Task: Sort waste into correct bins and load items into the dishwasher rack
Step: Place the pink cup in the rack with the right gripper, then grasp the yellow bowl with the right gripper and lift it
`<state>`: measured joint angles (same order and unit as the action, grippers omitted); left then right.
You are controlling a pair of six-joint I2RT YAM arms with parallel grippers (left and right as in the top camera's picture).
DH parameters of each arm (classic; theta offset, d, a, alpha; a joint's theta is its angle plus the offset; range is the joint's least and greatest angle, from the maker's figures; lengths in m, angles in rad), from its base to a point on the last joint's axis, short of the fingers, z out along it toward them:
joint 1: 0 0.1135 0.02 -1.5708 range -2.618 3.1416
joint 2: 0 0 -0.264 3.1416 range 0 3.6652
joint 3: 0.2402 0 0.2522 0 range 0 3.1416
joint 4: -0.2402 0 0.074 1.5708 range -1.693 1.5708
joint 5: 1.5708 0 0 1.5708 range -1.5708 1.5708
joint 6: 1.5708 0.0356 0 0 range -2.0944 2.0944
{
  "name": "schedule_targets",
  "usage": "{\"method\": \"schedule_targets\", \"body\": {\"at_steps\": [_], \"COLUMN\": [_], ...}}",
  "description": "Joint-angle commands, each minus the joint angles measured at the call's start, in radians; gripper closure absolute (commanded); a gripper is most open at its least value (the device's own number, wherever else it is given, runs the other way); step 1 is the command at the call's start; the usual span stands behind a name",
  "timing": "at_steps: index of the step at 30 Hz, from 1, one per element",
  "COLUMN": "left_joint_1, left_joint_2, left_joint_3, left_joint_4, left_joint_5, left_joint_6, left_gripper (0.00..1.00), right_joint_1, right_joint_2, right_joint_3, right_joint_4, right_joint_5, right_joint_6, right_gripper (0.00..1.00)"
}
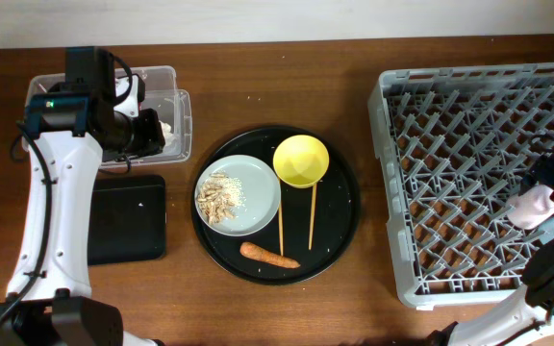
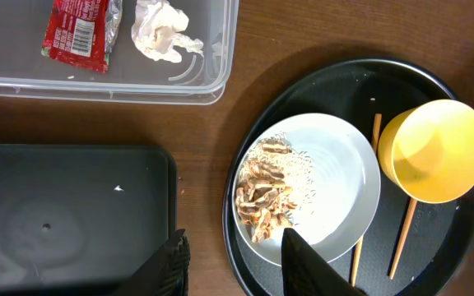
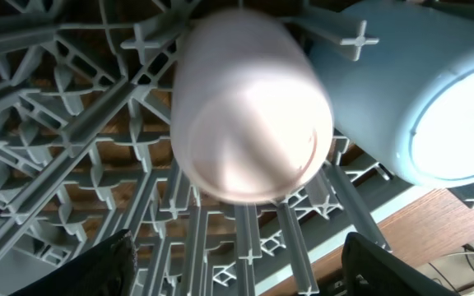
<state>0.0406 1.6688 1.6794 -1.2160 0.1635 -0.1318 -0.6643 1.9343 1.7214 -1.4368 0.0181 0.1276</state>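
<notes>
The right gripper (image 3: pixel 239 247) has its fingers spread wide with nothing clamped between them. Just past the tips is the pink cup (image 3: pixel 249 107), blurred and touching neither finger, over the pegs of the rack (image 3: pixel 48 123). The blue cup (image 3: pixel 418 90) sits just beside it, by the rack's edge. Whether the pink cup rests on the pegs I cannot tell. The left gripper (image 2: pixel 235 242) hangs with its fingers apart and empty, above the table (image 2: pixel 212 164) at the left rim of the round tray (image 2: pixel 336 90). Just right of them lies the plate (image 2: pixel 336 173), with the scraps (image 2: pixel 262 197) piled on its left half. To its right stands the bowl (image 2: pixel 434 148), upright and touching the plate's rim. The two chopsticks (image 2: pixel 402 242) lie side by side on the round tray, running out from under the bowl. The carrot (image 1: pixel 269 256) lies at their near end. Left of the round tray is the flat tray (image 2: pixel 64 214). Farthest off is the tub (image 2: pixel 97 89), holding the wrapper (image 2: pixel 79 29) and the tissue (image 2: pixel 163 31).
</notes>
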Motion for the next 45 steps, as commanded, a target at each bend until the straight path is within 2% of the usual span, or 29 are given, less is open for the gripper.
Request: {"method": "schedule_targets", "body": {"at_steps": [1, 3, 5, 7, 8, 9, 12, 15, 18, 22, 25, 27, 28, 30, 33, 37, 39, 42, 43, 44, 45], "left_joint_1": [0.002, 0.002, 0.002, 0.002, 0.002, 0.002, 0.002, 0.002, 0.002, 0.002, 0.002, 0.002, 0.002, 0.002, 0.002, 0.002, 0.002, 0.002, 0.002, 0.002, 0.002], "left_joint_2": [-0.014, -0.014, -0.014, -0.014, -0.014, -0.014, -0.014, -0.014, -0.014, -0.014, -0.014, -0.014, -0.014, -0.014, -0.014, -0.014, -0.014, -0.014, -0.014, -0.014, -0.014], "left_joint_3": [0.008, 0.008, 0.008, 0.008, 0.008, 0.008, 0.008, 0.008, 0.008, 0.008, 0.008, 0.008, 0.008, 0.008, 0.008, 0.008, 0.008, 0.008, 0.008, 0.008, 0.008], "left_joint_4": [-0.002, -0.002, -0.002, -0.002, -0.002, -0.002, -0.002, -0.002, -0.002, -0.002, -0.002, -0.002, -0.002, -0.002, -0.002, -0.002, -0.002, -0.002, -0.002, -0.002, -0.002], "left_joint_5": [-0.007, -0.007, -0.007, -0.007, -0.007, -0.008, -0.008, -0.008, -0.008, -0.008, -0.008, -0.008, -0.008, -0.008, -0.008, -0.008, -0.008, -0.008, -0.008, -0.008, -0.008], "left_joint_6": [0.013, 0.013, 0.013, 0.013, 0.013, 0.013, 0.013, 0.013, 0.013, 0.013, 0.013, 0.013, 0.013, 0.013, 0.013, 0.013, 0.013, 0.013, 0.013, 0.013, 0.013], "left_gripper": [0.64, 0.64, 0.64, 0.64, 0.64, 0.64, 0.64, 0.63, 0.64, 0.64, 0.64, 0.64, 0.64, 0.64, 0.64, 0.63, 0.63, 0.63, 0.52, 0.46, 0.45], "right_joint_1": [-0.003, 0.004, 0.056, 0.15, 0.223, 0.291, 0.462, 0.597, 0.647, 0.661, 0.661, 0.661, 0.663, 0.67, 0.67, 0.669, 0.669, 0.669, 0.671, 0.678, 0.693], "right_joint_2": [-0.02, -0.041, -0.083, -0.097, -0.095, -0.095, -0.095, -0.095, -0.095, -0.095, -0.095, -0.095, -0.095, -0.095, -0.095, -0.095, -0.096, -0.098, -0.098, -0.098, -0.098], "right_joint_3": [0.061, 0.139, 0.179, 0.178, 0.165, 0.146, 0.055, -0.116, -0.236, -0.312, -0.312, -0.312, -0.312, -0.312, -0.312, -0.311, -0.282, -0.091, -0.019, 0.074, 0.122], "right_joint_4": [-0.036, -0.084, -0.103, -0.101, -0.09, -0.074, -0.008, 0.126, 0.233, 0.275, 0.28, 0.326, 0.335, 0.317, 0.336, 0.346, 0.334, 0.243, 0.216, 0.19, 0.18], "right_joint_5": [-0.067, -0.175, -0.351, -0.411, -0.409, -0.388, -0.272, -0.146, -0.099, -0.109, -0.148, -0.124, -0.179, -0.484, -0.309, -0.246, -0.216, -0.186, -0.186, -0.2, -0.243], "right_joint_6": [0.002, -0.021, -0.154, -0.257, -0.289, -0.296, -0.278, -0.185, -0.145, -0.111, -0.114, -0.019, -0.045, -0.31, -0.189, -0.133, -0.126, -0.126, -0.126, -0.127, -0.142], "right_gripper": [0.23, 0.26, 0.33, 0.57, 0.91, 0.95, 0.96, 0.96, 0.96, 0.96, 0.96, 0.96, 0.96, 0.96, 0.96, 0.95, 0.9, 0.85, 0.83, 0.78, 0.66]}}
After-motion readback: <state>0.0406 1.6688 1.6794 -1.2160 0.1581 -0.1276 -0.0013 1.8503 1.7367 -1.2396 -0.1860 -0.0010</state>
